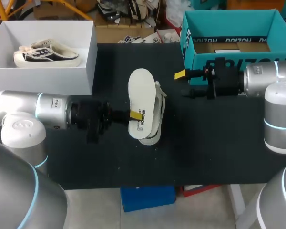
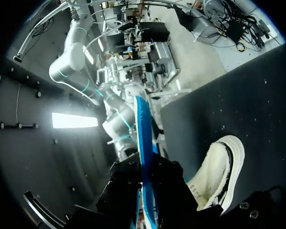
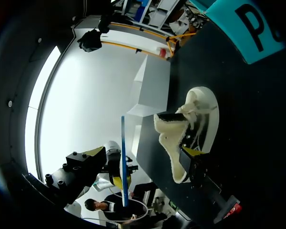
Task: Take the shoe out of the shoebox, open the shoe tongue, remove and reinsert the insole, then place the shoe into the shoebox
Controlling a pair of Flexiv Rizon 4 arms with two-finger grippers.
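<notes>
insole (image 1: 142, 95): white top, blue underside, over the shoe
shoe (image 1: 158, 102): cream fleece lining, dark side, mid table (image 1: 205, 143)
left gripper (image 1: 135, 115): clamped on insole
right gripper (image 1: 184, 85): fingers wide apart, by teal shoebox (image 1: 200, 62)

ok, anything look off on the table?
Nothing damaged or spilled. The insole is out of the shoe, clamped in the left gripper just above it. The shoe stands upright on the black table. The right gripper is empty and apart from both.
</notes>
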